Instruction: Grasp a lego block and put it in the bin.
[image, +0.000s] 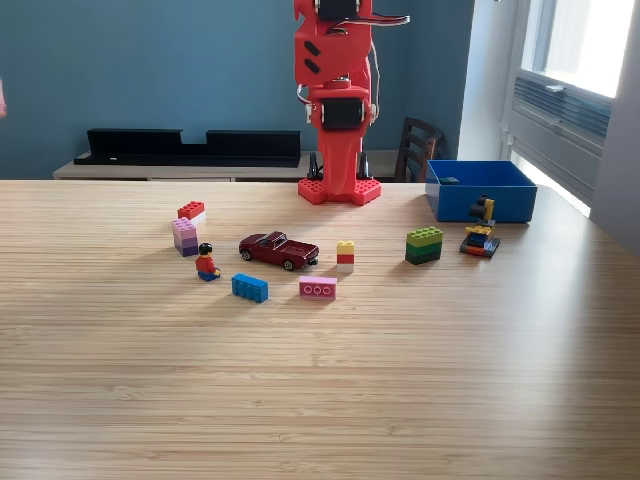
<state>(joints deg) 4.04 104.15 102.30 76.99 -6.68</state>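
Note:
Several lego blocks lie on the wooden table: a red and white one (190, 211), a pink and purple stack (185, 237), a blue block (249, 288), a pink block (317, 288), a yellow, red and white stack (345, 255) and a green stack (424, 244). The bright-blue bin (480, 190) stands at the exterior view's back right, with a small dark piece inside. The red arm (338, 100) stands upright on its base at the back centre and runs out of the top edge. Its gripper hangs closed in front of the base.
A dark red toy car (278, 249) is parked among the blocks. A small figure (207, 263) stands to its left. A yellow and black lego build (481, 230) sits just in front of the bin. A chair (418, 148) stands behind the table.

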